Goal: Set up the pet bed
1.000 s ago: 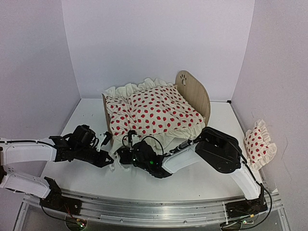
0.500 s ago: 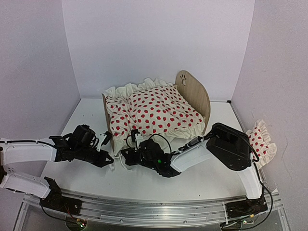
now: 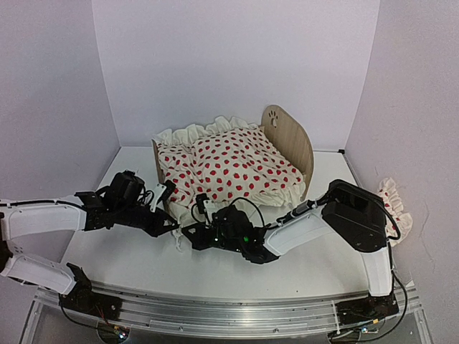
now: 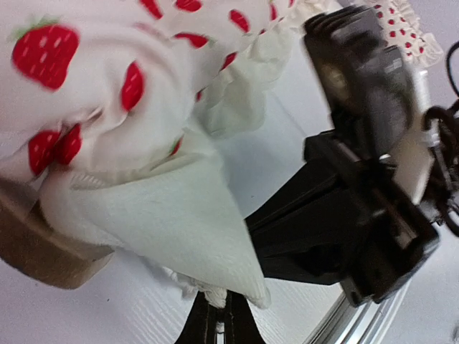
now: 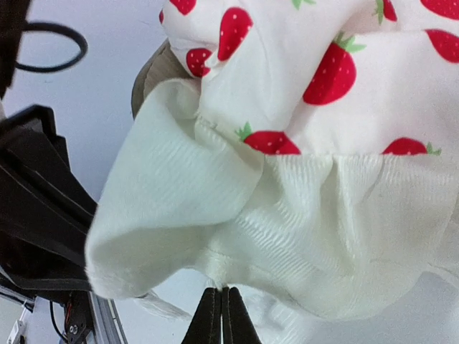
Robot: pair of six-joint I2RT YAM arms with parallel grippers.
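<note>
The pet bed's light-wood frame stands mid-table, its paw-print headboard [image 3: 288, 137] at the right and its low footboard [image 3: 156, 163] at the left. The cream red-dotted duvet [image 3: 233, 168] covers it and hides the mattress. My left gripper [image 3: 172, 226] is shut on a thin white tie at the duvet's ruffled edge [image 4: 208, 297] near the bed's front left corner. My right gripper [image 3: 188, 231] sits close beside it and is shut at the tie [image 5: 287, 244] too. The footboard's wood also shows in the left wrist view [image 4: 43, 247] and the right wrist view [image 5: 152, 77].
The small red-dotted pillow [image 3: 398, 209] lies at the right wall, partly hidden behind my right arm's elbow [image 3: 355, 215]. White walls close in the table at the left, back and right. The right arm [image 4: 358, 179] fills the left wrist view's right side.
My left gripper has moved right and up toward the bed's front left corner. My right arm has shifted right, and its elbow now covers more of the pillow.
</note>
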